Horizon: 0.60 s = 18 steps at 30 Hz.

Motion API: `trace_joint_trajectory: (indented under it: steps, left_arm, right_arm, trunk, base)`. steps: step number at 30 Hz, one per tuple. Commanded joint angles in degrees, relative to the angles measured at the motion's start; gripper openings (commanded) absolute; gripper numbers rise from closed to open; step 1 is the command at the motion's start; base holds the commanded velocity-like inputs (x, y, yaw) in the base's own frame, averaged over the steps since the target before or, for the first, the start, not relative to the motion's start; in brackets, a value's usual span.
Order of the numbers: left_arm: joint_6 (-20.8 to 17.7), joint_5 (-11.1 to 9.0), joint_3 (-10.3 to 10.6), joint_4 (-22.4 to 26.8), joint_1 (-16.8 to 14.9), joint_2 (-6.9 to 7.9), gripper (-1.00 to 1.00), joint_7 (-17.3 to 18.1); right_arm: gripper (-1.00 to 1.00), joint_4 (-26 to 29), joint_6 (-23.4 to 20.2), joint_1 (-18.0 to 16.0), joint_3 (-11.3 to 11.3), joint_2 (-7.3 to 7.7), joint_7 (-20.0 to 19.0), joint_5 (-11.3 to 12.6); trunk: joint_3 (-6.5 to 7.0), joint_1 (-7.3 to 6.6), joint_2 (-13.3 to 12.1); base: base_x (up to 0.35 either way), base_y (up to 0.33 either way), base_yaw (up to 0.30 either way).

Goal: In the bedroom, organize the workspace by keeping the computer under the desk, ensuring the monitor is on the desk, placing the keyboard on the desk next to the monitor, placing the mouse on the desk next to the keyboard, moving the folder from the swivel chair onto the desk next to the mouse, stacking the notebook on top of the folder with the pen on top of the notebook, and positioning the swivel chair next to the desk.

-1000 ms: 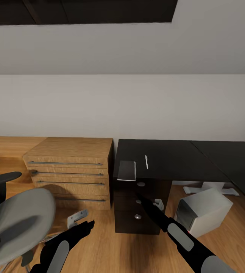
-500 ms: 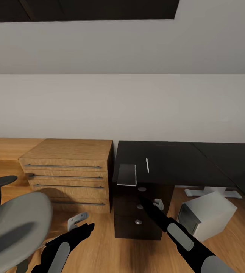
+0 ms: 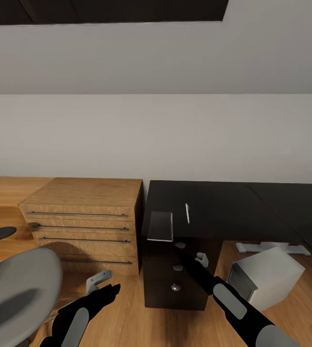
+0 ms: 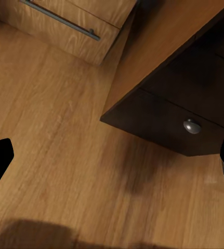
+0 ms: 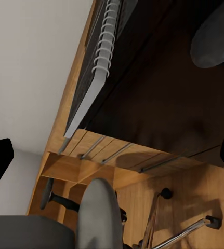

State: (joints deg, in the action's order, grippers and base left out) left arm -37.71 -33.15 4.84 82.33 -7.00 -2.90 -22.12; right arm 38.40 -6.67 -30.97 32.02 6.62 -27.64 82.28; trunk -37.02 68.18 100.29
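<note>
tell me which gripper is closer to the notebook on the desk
The right gripper: it sits just below and right of the notebook, in front of the desk drawers. The left gripper hangs lower, over the floor toward the chair.

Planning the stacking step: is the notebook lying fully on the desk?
No: the notebook lies flat but overhangs the desk's front edge, above the drawer knobs.

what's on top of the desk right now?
On the desk: the dark-grey notebook at its front left corner, overhanging the edge, and the white pen just beside it, apart. The top's far right end is cut off by the frame.
</note>
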Motion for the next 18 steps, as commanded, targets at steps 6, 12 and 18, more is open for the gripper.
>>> trace_joint_trajectory:
  steps: [6, 12, 18]
  left_arm:
    - [-0.1, -0.6, 0.0, 0.1, 0.0, 0.00, 1.00, -0.6]
    - [-0.1, -0.6, 0.0, 0.1, 0.0, 0.06, 1.00, -0.5]
    - [-0.1, -0.6, 0.0, 0.1, 0.0, 0.08, 1.00, -0.6]
  right_arm:
    - [1.00, 0.0, -0.2, -0.1, 0.3, 0.06, -0.1, 0.6]
    - [1.00, 0.0, -0.1, -0.1, 0.3, 0.06, -0.1, 0.5]
    - [1.00, -0.1, -0.1, -0.1, 0.4, -0.01, -0.1, 0.5]
  trunk:
    - [-0.06, 0.00, 0.0]
    - [-0.06, 0.00, 0.0]
    - [-0.06, 0.00, 0.0]
  base:
    - [0.120, 0.048, 0.000]
    - [0.053, 0.018, 0.000]
    - [0.077, 0.068, 0.000]
